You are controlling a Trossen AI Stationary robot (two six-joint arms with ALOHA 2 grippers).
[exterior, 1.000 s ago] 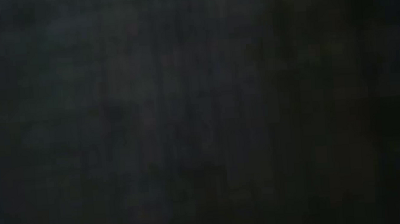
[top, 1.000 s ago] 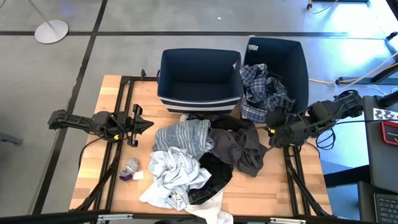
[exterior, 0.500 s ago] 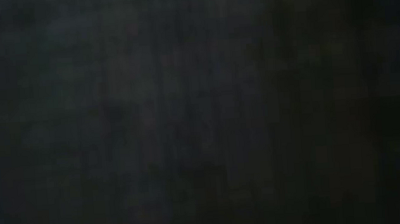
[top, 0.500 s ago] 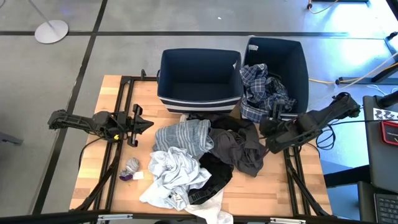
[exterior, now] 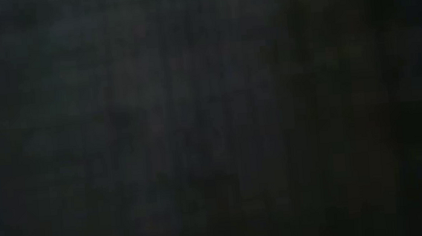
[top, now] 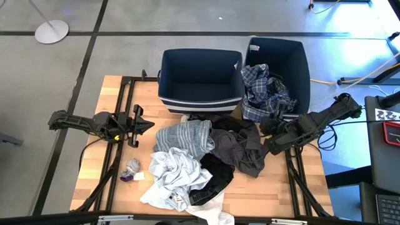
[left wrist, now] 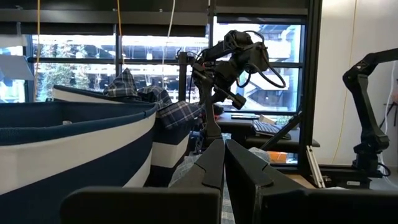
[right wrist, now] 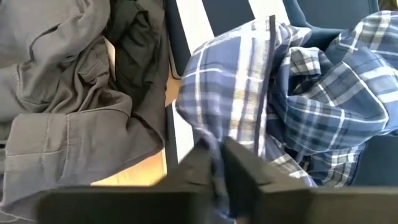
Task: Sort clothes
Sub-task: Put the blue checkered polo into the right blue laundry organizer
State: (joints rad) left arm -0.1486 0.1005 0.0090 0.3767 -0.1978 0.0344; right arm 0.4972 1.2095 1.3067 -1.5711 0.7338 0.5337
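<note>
Clothes lie heaped mid-table: a grey striped top (top: 185, 137), crumpled white pieces (top: 170, 174) nearer, and a dark grey garment (top: 240, 145) to the right. Left gripper (top: 141, 125) waits at the left edge, fingers pressed together. Farther right, the blue-white plaid shirt (top: 265, 92) hangs over the right navy fabric bin (top: 294, 59); the right gripper (top: 267, 133), just beside its hem, pinches the cloth (right wrist: 214, 163).

My right gripper (right wrist: 219, 163) sits bottom centre, fingers nearly together, pinching a fold of the blue-white plaid cotton shirt (right wrist: 298, 93) filling the frame's right. Crumpled olive-grey garment (right wrist: 68, 112) lies left.
</note>
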